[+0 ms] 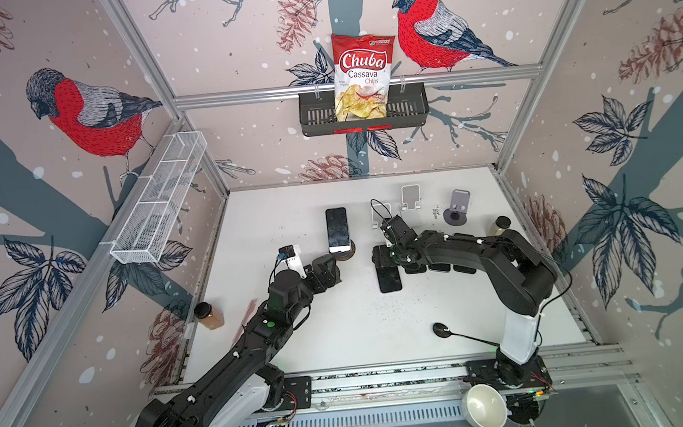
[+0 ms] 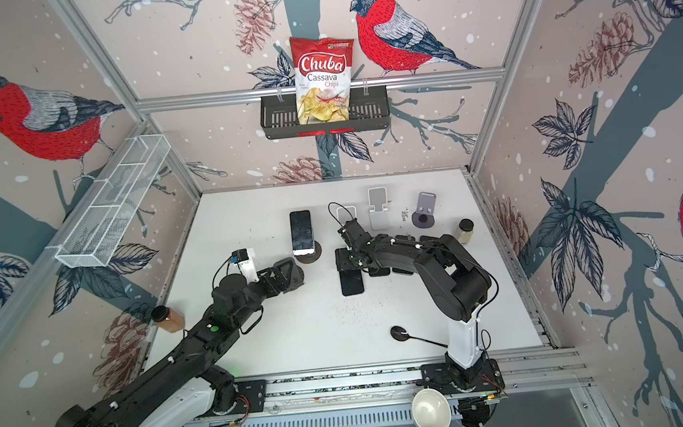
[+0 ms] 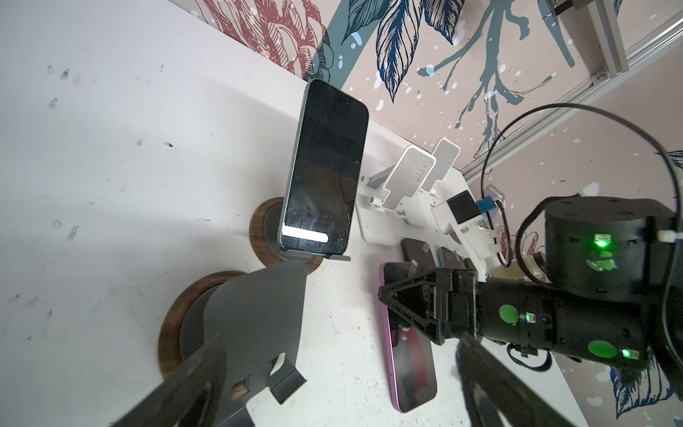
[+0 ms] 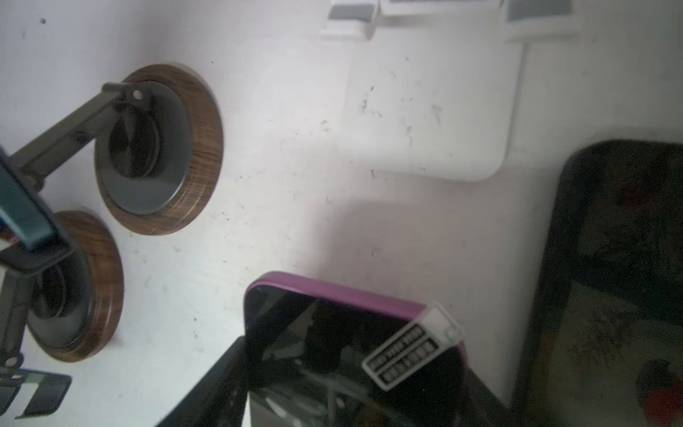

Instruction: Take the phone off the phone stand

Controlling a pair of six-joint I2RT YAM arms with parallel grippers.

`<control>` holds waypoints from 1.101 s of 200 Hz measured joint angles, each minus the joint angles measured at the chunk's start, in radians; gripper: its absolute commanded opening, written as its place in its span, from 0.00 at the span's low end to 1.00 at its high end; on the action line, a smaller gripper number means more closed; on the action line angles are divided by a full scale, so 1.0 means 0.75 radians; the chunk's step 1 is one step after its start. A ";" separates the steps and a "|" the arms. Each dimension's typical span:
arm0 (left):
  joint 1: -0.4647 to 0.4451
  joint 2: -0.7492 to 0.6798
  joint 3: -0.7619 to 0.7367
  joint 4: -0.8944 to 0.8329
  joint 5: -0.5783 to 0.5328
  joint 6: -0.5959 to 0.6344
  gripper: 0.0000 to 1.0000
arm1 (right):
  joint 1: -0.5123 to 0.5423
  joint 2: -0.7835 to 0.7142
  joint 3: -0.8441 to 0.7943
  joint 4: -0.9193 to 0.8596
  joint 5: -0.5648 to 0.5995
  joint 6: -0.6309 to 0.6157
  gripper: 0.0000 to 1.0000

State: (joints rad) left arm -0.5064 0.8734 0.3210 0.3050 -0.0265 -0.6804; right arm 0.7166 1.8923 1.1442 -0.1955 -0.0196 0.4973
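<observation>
The table (image 1: pixel 341 339) is crowded in both top views. Two white stands (image 1: pixel 410 195) and a grey stand (image 1: pixel 458 208) sit toward the upper right. A row of dark phones (image 1: pixel 464 270) lies half hidden under the right arm. A black spoon (image 1: pixel 457 334) lies lower right and an amber jar (image 1: pixel 208 316) stands at the left edge. The phone (image 1: pixel 337 229) leans in its phone stand (image 1: pixel 349 252) near the centre, screen dark. Just below it an empty stand (image 3: pixel 258 314) sits right in front of the left gripper (image 1: pixel 331 271), whose jaws are spread wide and hold nothing. The right gripper (image 1: pixel 381 257) straddles the upper end of a pink-edged phone (image 3: pixel 412 366) lying flat (whether it actually pinches it I cannot tell).
</observation>
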 measured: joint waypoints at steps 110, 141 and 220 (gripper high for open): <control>0.000 0.006 -0.027 0.015 0.000 -0.001 0.96 | 0.006 0.061 0.062 -0.019 0.062 0.037 0.69; 0.000 0.003 -0.031 0.016 -0.001 -0.001 0.96 | 0.028 0.071 0.063 -0.011 0.120 0.037 0.70; 0.000 -0.007 -0.031 0.015 -0.004 0.000 0.95 | 0.048 0.085 0.071 0.015 0.171 0.036 0.84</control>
State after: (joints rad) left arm -0.5064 0.8680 0.2977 0.3164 -0.0296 -0.6804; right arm 0.7525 1.9560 1.1976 -0.1841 0.1089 0.5243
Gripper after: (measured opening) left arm 0.957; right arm 0.805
